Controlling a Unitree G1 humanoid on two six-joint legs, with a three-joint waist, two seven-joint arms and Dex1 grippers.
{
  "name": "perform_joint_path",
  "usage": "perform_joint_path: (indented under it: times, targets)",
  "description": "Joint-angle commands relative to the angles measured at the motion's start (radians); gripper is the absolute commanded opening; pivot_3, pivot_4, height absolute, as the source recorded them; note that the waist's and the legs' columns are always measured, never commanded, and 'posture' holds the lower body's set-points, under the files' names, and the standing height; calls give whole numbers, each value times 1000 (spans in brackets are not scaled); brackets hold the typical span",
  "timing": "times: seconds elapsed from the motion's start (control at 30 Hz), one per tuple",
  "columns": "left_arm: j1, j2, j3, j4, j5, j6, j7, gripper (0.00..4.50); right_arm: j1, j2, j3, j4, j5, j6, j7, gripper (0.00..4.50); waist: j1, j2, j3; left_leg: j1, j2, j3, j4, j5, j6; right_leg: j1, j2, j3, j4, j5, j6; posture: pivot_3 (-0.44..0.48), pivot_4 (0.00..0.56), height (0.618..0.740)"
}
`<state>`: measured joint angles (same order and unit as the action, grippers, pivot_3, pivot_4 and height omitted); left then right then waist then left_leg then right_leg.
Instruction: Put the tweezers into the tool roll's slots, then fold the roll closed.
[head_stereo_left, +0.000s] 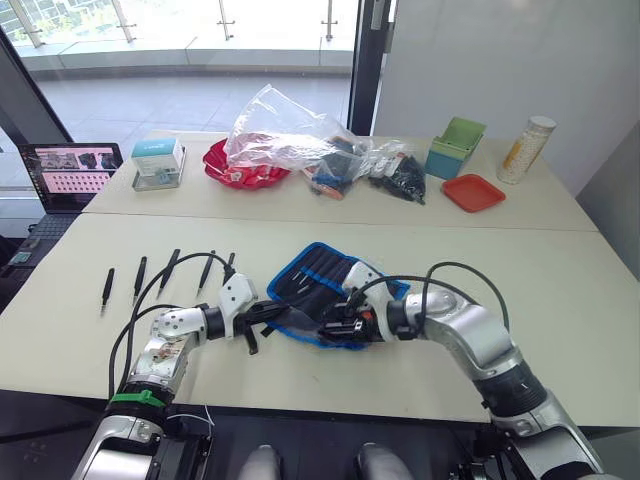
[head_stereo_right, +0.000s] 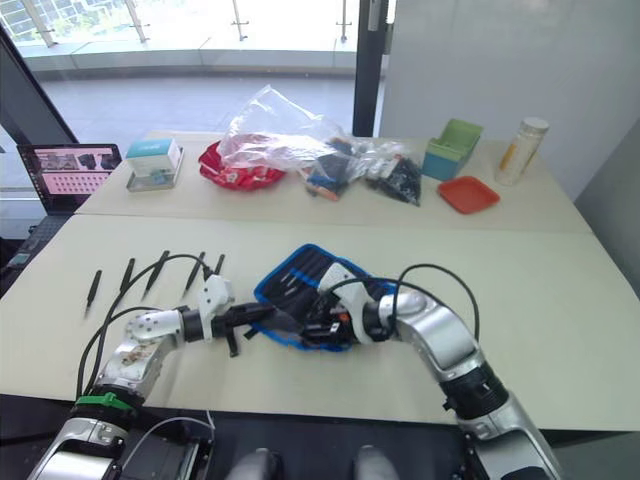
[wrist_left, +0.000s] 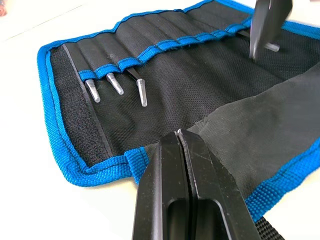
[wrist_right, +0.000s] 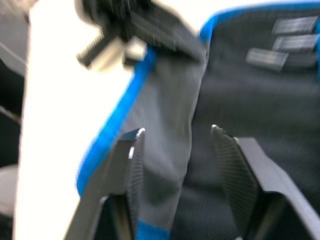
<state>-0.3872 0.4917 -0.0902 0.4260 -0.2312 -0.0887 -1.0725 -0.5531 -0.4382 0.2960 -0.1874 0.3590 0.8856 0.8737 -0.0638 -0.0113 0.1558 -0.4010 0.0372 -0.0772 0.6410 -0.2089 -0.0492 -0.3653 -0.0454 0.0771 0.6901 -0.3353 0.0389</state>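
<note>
The tool roll (head_stereo_left: 322, 280) lies open at the middle of the table, black with blue edging. Four tweezers (wrist_left: 115, 84) sit in its slots (wrist_left: 150, 42), silvery tips sticking out. Several more black tweezers (head_stereo_left: 139, 279) lie in a row on the table to the left. My left gripper (head_stereo_left: 268, 314) is shut on the corner of the roll's near flap (wrist_left: 260, 135), which is lifted and turned over to show its grey underside. My right gripper (wrist_right: 177, 132) is open low over the roll's near edge, one finger on each side of that flap.
At the back of the table are a laptop (head_stereo_left: 72, 170), a small box (head_stereo_left: 158, 160), a red bag (head_stereo_left: 245, 172), clear plastic bags (head_stereo_left: 290, 135), a green bin (head_stereo_left: 455, 148), a red tray (head_stereo_left: 473, 192) and a bottle (head_stereo_left: 526, 148).
</note>
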Motion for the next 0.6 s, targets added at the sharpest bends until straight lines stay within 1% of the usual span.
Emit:
perform_joint_path:
  times: [0.03,0.13,0.23,0.33,0.43,0.5,0.6]
  targets:
    - [28,17,-21,49,43,9,-12,0,-60,46,-39,1,59,-29,28,1944,-2,0,0,0,0,0,0,0,0,0,0,0,0,0,0,0,150,723]
    - [23,11,-24,45,44,12,-8,0,-137,166,30,216,-10,-158,21,1056,-10,0,0,2,1,0,-1,0,0,0,1,0,0,0,0,0,150,723]
    - [26,12,-25,32,43,18,-5,0,-167,225,62,357,-61,-270,39,14,-5,0,0,2,1,-1,-2,0,0,0,1,-1,0,0,0,0,150,723]
    - [34,15,-24,22,39,25,0,0,-183,274,87,459,-96,-351,56,14,-1,0,0,-1,0,0,-2,0,0,0,0,-2,-1,0,0,0,150,723]
    - [47,21,-23,11,40,23,2,0,-172,298,116,554,-145,-396,55,14,-4,0,0,-1,0,-1,-2,0,0,-1,-1,-2,-2,0,0,0,150,723]
    - [48,24,-22,7,42,23,7,0,-166,303,110,603,-165,-414,46,14,-7,0,0,1,1,0,-4,0,0,-1,0,-2,-1,0,0,0,150,723]
    - [46,32,-9,0,38,28,17,0,-119,264,106,653,-195,-454,56,14,-7,0,0,5,2,0,-6,0,0,1,1,-2,-1,0,0,0,150,723]
